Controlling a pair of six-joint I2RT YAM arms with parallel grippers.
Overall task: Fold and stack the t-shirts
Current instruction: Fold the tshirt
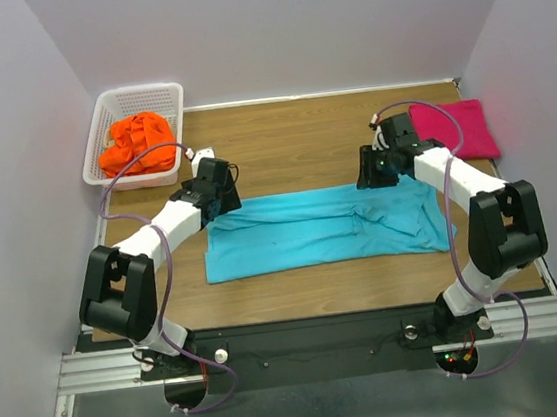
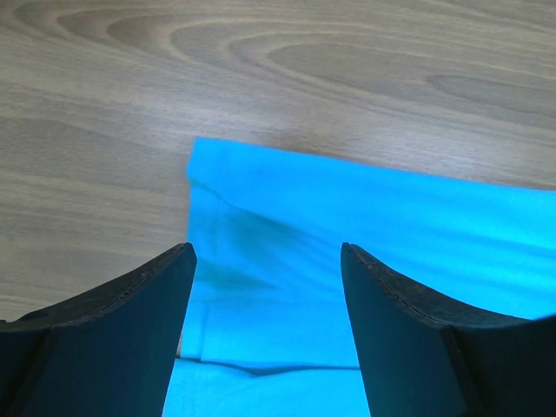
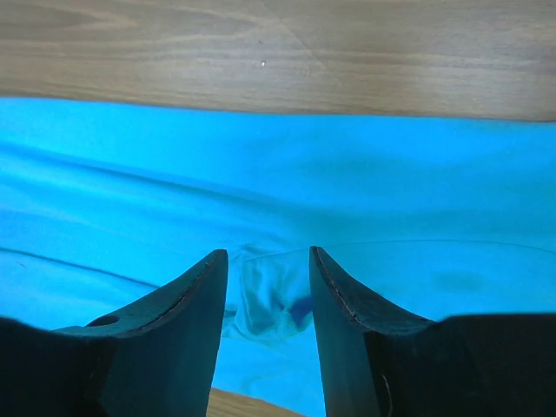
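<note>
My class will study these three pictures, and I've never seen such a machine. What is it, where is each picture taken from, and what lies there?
Two robot arms are bolted at the near edge of the table, each ending in a two-fingered pincer. The wide picture looks down from above and behind; the other two come from wrist cameras. A turquoise t-shirt lies spread between the arms, a pink t-shirt folded far right, an orange t-shirt crumpled in a basket far left. The left pincer is wide open over the turquoise cloth, the right pincer less open over a pucker. Neither seems to hold anything.
</note>
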